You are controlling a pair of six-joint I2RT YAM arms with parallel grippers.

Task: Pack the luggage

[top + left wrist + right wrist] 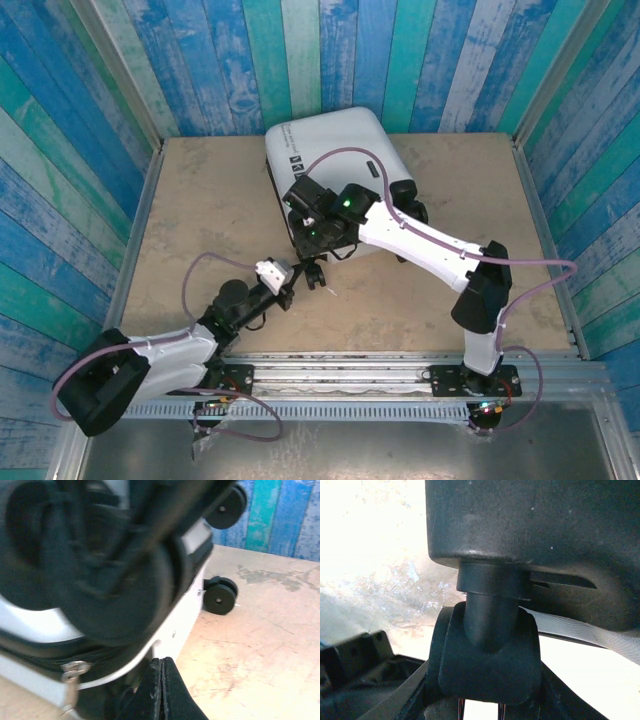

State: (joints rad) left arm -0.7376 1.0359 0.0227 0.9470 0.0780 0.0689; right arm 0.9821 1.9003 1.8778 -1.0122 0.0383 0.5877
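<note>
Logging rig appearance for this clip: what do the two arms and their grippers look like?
Both the left arm and right arm have white link shells with black joints, each trailed by a looping lilac cable. A green light glows on the right arm. The left gripper has black fingers.

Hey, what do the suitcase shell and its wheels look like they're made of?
The luggage shell looks like hard moulded plastic: white, smooth, faintly glossy, with rounded corners. Its wheels look like matte black plastic or rubber; the look leaves that open.
</note>
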